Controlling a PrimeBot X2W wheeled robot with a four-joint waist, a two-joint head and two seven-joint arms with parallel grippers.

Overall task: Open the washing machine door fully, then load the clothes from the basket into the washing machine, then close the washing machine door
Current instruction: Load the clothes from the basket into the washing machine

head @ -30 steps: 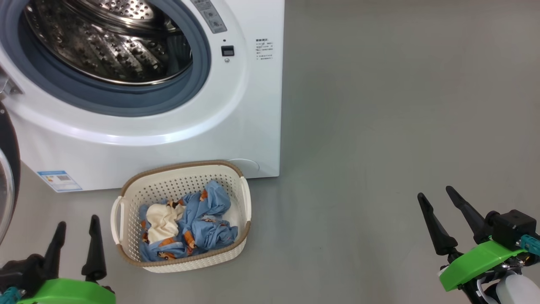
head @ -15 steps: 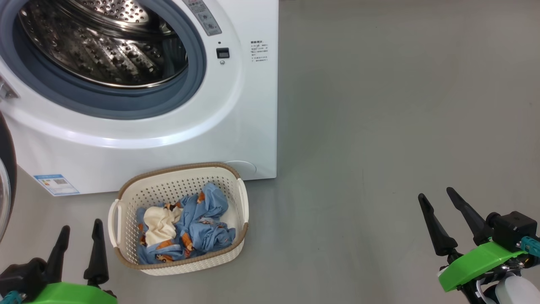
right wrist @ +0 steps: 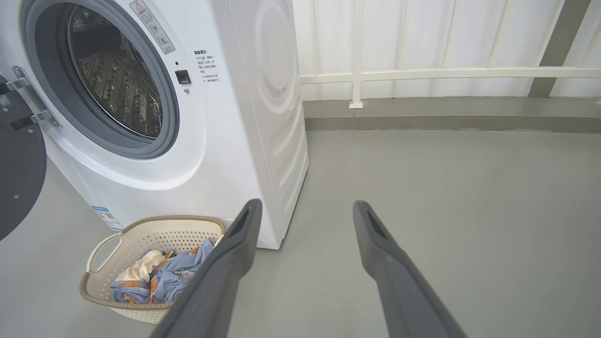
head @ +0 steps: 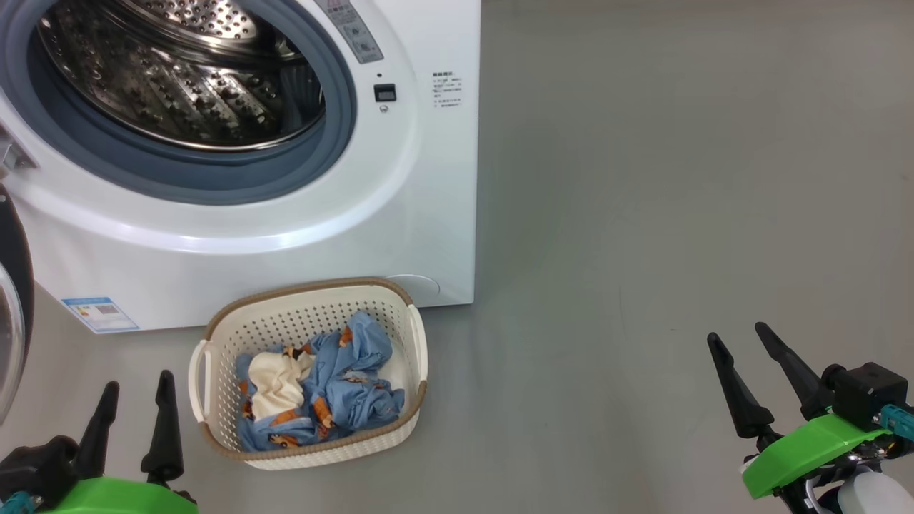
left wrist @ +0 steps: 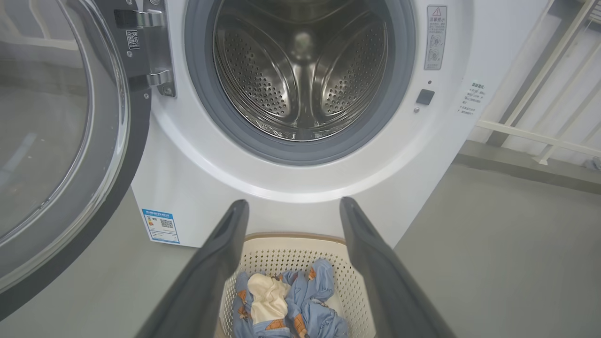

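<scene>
The white washing machine [head: 400, 200] [left wrist: 197, 178] [right wrist: 244, 122] stands with its steel drum exposed. Its black-rimmed glass door [left wrist: 61, 141] [head: 11, 314] [right wrist: 19, 173] is swung wide open to the left. On the floor in front sits the cream basket [head: 228, 321] [left wrist: 281, 244] [right wrist: 108, 244], holding the light blue clothes [head: 357, 385] [left wrist: 319, 310] [right wrist: 178, 272] and a cream cloth. My left gripper [head: 136, 382] [left wrist: 291, 206] hovers open just left of the basket, nothing between its fingers. My right gripper [head: 739, 335] [right wrist: 305, 206] is open over bare floor far to the right.
Grey floor [head: 643, 214] stretches right of the machine. A white railing [right wrist: 422, 70] and a low grey kerb run along the back wall. A blue label [head: 100, 314] marks the machine's lower left corner.
The head view has shifted slightly, so machine and basket sit a little differently in frame. Both grippers stay open and in about the same place.
</scene>
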